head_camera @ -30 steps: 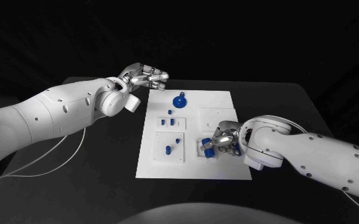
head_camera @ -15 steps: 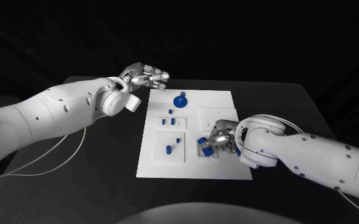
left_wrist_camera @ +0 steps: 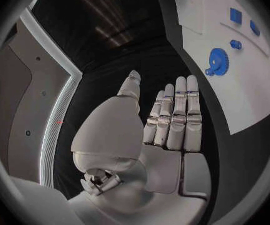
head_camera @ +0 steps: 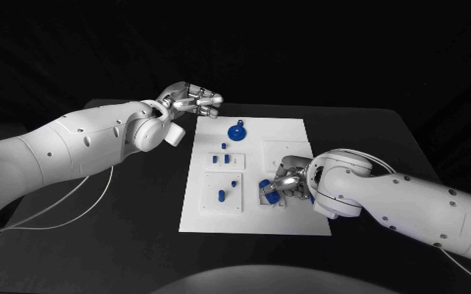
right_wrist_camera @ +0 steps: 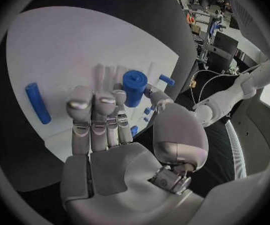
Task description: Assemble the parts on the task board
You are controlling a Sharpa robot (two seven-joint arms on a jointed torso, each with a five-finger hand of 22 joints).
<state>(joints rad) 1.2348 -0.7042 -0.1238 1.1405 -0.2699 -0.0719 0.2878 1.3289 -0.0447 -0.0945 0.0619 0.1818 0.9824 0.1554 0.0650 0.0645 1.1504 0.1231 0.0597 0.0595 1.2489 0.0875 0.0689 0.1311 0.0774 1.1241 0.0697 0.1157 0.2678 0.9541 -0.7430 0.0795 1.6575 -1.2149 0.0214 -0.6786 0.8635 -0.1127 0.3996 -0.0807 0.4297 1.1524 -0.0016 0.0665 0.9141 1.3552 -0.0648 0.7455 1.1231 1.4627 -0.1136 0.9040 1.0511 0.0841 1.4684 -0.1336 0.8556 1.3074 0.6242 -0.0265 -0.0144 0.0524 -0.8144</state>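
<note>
Table (head_camera: 128,212), black, carries the white task board (head_camera: 284,222) at its middle. Left hand (head_camera: 191,101) hovers beside the board's far left corner, fingers straight and close together, holding nothing. Right hand (head_camera: 284,184) sits low over the board's near right area, fingertips touching a blue cylinder (right_wrist_camera: 133,87); grip cannot be confirmed. Blue gear (head_camera: 235,133) lies at the far end, small blue parts (head_camera: 226,159) mid-board.

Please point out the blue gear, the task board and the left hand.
blue gear (head_camera: 235,132), head view, its toothed disc.
task board (head_camera: 284,131), head view, bare far corner.
left hand (left_wrist_camera: 172,117), left wrist view, its straight fingers.
</note>
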